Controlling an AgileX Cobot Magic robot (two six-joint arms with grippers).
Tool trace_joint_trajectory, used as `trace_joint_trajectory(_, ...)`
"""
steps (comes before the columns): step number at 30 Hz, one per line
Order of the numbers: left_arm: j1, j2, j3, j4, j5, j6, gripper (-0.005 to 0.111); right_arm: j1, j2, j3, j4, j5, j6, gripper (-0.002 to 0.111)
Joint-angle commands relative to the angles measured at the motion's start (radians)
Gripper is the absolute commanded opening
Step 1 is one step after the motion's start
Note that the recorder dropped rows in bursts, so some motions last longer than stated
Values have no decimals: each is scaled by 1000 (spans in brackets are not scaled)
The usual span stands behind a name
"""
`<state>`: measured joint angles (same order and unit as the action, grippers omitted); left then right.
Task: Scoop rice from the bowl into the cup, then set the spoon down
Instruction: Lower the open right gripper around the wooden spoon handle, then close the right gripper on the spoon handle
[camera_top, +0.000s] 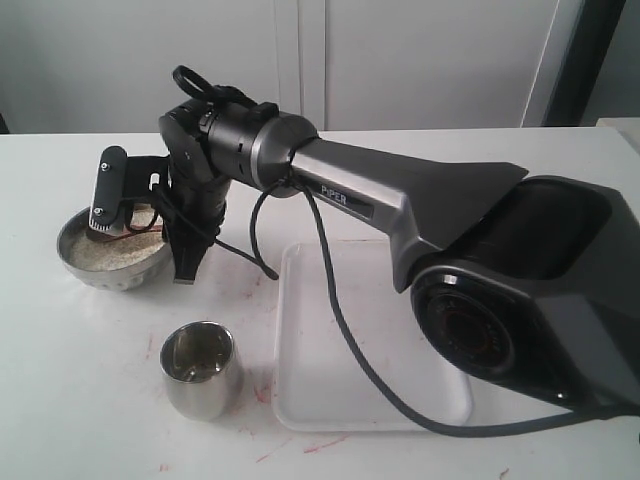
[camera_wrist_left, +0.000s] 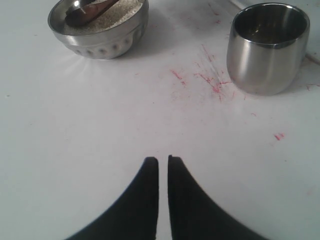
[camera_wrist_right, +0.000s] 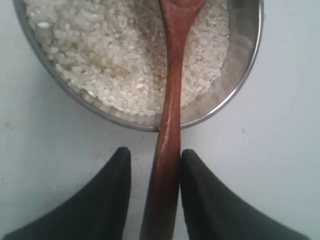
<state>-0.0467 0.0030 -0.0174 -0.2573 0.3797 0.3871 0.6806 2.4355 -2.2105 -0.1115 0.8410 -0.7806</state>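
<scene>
White tabletop fills the foreground, matte and evenly lit, with soft shadows and no hard glare. Scattered red smears mark its surface. Behind it stands a pale wall of flat panels, divided by narrow vertical seams. At the far right, a dark upright band adjoins a lighter strip.

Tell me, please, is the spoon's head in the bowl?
In: the spoon lies on the rice inside the bowl, handle crossing the rim.
</scene>
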Motion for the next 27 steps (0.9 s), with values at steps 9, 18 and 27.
trace_joint_trajectory(9, -5, -3, 5, -11, 2, 2, 14, -3, -1, 1, 48, 3, -22, 32)
trace_joint_trajectory(18, -5, -3, 5, -11, 2, 2, 14, -3, -1, 1, 48, 28, 81, 32)
trace_joint_trajectory(27, -5, -3, 5, -11, 2, 2, 14, -3, -1, 1, 48, 40, 203, 32)
